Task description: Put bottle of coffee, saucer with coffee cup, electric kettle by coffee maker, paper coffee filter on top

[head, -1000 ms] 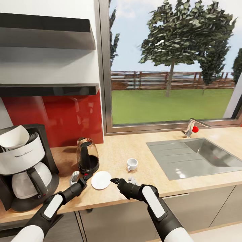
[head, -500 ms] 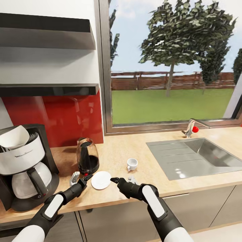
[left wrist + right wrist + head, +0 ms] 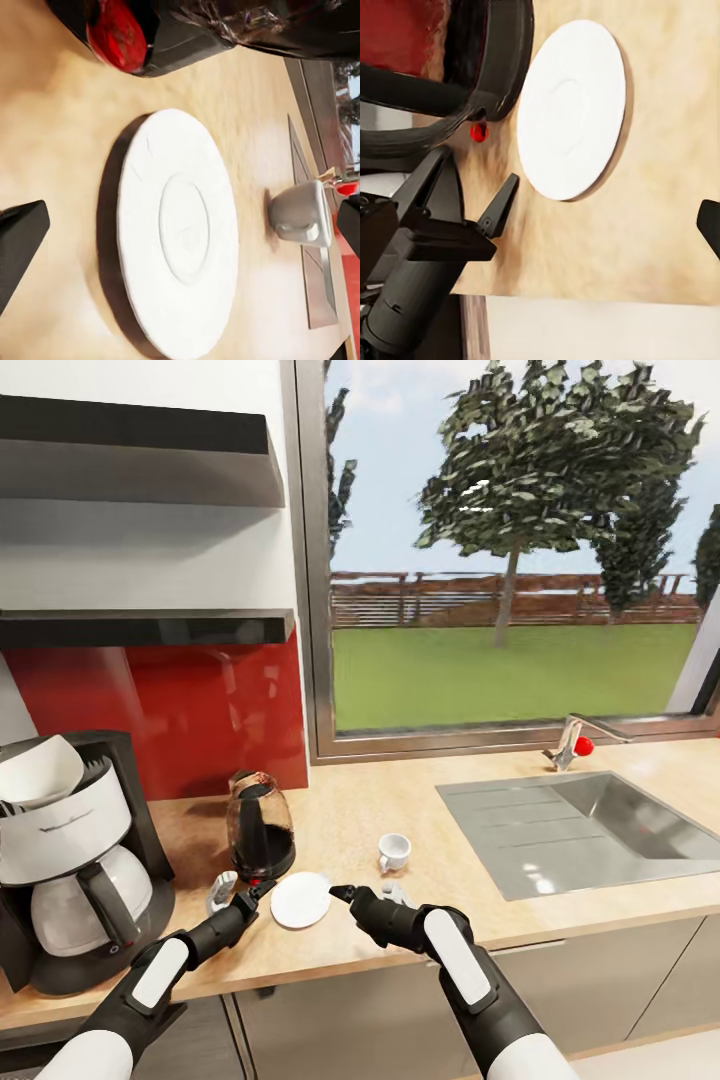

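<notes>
We are in a home kitchen: a wooden surface with a steel sink and faucet, a red backsplash, dark wall shelves, a coffee maker, and a window onto a lawn.

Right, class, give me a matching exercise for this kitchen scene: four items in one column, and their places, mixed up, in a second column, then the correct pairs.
Items
1. paper coffee filter
2. saucer
3. coffee cup
4. electric kettle

Places
A. flat on the countertop between the two grippers
B. by the red backsplash
C. on top of the coffee maker
D. on the bare counter, beyond the saucer

Pairs: 1-C, 2-A, 3-D, 4-B
</notes>
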`<state>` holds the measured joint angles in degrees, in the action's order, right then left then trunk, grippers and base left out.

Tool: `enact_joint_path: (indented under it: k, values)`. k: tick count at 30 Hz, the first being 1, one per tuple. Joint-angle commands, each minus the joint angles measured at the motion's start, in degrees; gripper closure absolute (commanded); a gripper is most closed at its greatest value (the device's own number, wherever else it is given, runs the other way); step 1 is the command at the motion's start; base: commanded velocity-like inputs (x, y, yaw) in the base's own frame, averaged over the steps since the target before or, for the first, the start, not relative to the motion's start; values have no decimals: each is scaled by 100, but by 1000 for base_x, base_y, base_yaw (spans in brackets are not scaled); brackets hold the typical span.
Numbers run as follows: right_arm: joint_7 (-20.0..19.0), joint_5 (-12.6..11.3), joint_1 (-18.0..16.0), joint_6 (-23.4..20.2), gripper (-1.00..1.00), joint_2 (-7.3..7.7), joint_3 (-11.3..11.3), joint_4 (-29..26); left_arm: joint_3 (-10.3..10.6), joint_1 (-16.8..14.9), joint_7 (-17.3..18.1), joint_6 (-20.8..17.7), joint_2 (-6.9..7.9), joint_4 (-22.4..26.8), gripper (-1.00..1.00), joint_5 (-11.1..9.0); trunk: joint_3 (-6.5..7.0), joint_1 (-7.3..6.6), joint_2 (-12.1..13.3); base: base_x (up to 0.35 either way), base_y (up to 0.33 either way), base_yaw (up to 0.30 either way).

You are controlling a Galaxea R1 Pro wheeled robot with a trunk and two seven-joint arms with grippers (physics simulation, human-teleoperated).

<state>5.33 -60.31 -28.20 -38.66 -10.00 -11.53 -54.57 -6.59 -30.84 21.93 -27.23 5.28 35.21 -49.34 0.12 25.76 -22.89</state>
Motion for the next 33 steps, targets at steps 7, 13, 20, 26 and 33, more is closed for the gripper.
enact_joint_path:
  k: [7,13,20,26,33]
  values:
    - [56,-68,-1,-10,-100,0,10,4,-18,-1,-5,-42,-1,-5,-100,6,-3,3,-4,2,0,226]
    - [56,-69,-1,-10,-100,0,11,2,-13,-1,-5,-45,-5,-5,-100,6,-3,3,-4,0,0,275]
    - [56,-69,-1,-10,-100,0,11,-1,-2,2,-5,-42,-10,-9,-100,-8,-3,3,-4,16,-16,102]
    - [56,-63,-1,-10,-100,0,11,4,8,49,-5,-44,-13,-6,-100,16,-3,3,-4,169,-169,5]
    - [49,-61,-1,-10,-100,0,46,3,9,73,-5,-45,-15,-8,-100,-4,-3,3,-4,43,-34,0]
